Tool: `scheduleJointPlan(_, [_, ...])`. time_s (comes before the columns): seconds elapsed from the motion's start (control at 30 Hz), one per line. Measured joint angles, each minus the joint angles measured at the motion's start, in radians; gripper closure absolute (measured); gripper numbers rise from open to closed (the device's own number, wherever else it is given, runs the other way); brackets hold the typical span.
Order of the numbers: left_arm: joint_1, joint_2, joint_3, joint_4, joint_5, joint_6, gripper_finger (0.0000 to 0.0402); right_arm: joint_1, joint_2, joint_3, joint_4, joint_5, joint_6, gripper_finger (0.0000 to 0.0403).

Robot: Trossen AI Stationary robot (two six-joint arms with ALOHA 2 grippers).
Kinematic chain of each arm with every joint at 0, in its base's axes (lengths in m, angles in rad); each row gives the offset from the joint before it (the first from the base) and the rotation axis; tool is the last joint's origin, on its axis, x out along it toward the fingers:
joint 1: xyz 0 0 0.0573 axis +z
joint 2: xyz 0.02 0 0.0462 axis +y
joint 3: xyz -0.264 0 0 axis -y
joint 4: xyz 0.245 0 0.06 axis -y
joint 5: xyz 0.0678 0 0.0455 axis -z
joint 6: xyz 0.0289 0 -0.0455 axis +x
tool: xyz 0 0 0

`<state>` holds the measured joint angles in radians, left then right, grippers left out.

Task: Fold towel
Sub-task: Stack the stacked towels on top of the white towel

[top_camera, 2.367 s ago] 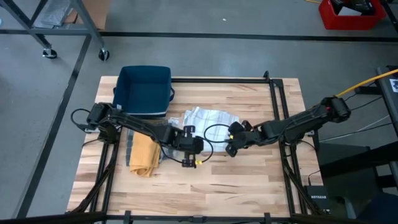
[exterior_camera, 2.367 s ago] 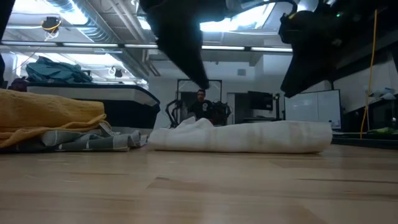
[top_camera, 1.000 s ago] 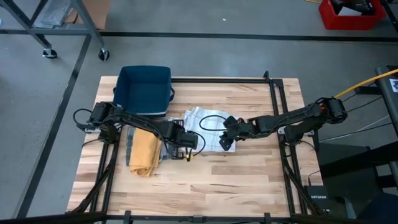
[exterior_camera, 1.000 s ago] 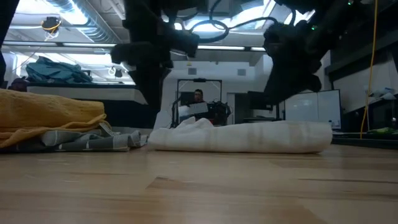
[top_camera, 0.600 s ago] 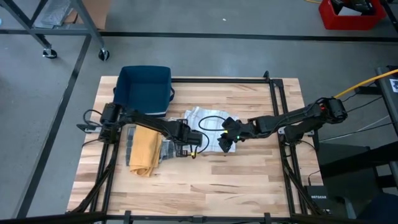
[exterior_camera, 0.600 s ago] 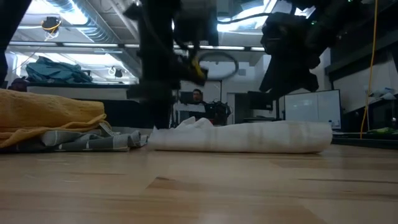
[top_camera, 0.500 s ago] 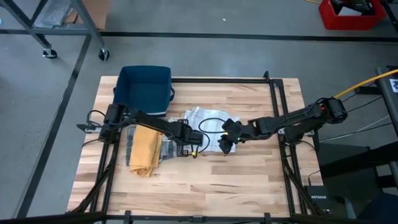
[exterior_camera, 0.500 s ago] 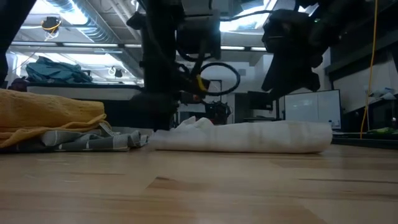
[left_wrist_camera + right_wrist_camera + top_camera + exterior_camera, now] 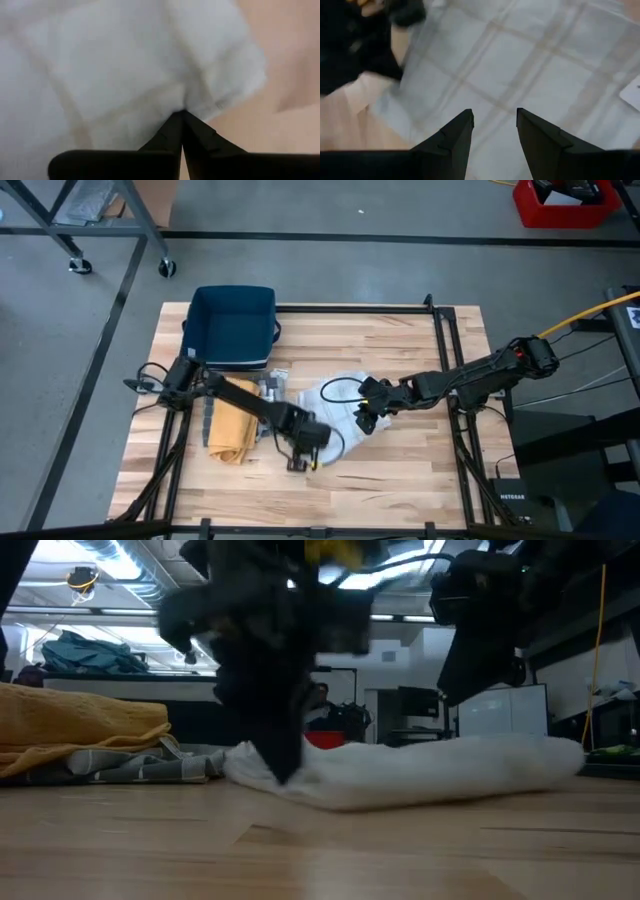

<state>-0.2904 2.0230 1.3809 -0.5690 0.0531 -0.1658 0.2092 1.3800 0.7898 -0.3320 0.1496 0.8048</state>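
Note:
The white towel with faint beige checks lies fairly flat on the middle of the table and fills both wrist views. My left gripper is at the towel's near left end and is shut, pressing on it. In the low view its dark fingers reach down to the table top. My right gripper hovers open over the towel's right part, touching nothing. My left gripper presses on the towel near its edge, close to a corner, with its two shut fingers. It comes from above, pointing down. The pressed end stays low at the table top, and the rest of the towel lies on the table behind it.
A dark blue bin stands at the far left of the table. A folded yellow towel lies on a grey checked cloth left of the work area; both show in the low view. Bare wood lies along the near edge.
My left gripper came in low at the towel's left end, then moved toward the table's near edge, dragging that end along. The towel has been drawn out toward the near side. My right gripper shifted slightly nearer, staying above the towel.

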Motion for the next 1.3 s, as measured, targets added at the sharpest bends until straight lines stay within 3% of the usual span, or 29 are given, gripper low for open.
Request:
scheduleJointPlan(0.27, [-0.055,0.05,-0.004,0.408,-0.018,0.152,0.0398,0.041,-0.003,0.0,0.0,-0.241,-0.076,0.0243])
scheduleJointPlan(0.57, [-0.002,0.05,-0.003,0.6,-0.061,0.219,0.0398,0.19,-0.003,0.061,-0.044,-0.209,-0.032,0.0243])
scheduleJointPlan(0.7, [0.011,0.017,-0.003,0.568,-0.064,0.172,0.0398,0.244,-0.003,0.064,-0.047,-0.132,0.056,0.0243])
scheduleJointPlan(0.97, [0.011,-0.119,-0.002,0.304,-0.067,0.24,0.0398,0.295,-0.003,0.064,0.0,0.072,0.114,0.0243])
scheduleJointPlan(1.3, [0.017,-0.244,-0.001,0.065,-0.121,0.252,0.0398,0.294,-0.003,0.064,0.12,0.175,0.107,0.0243])
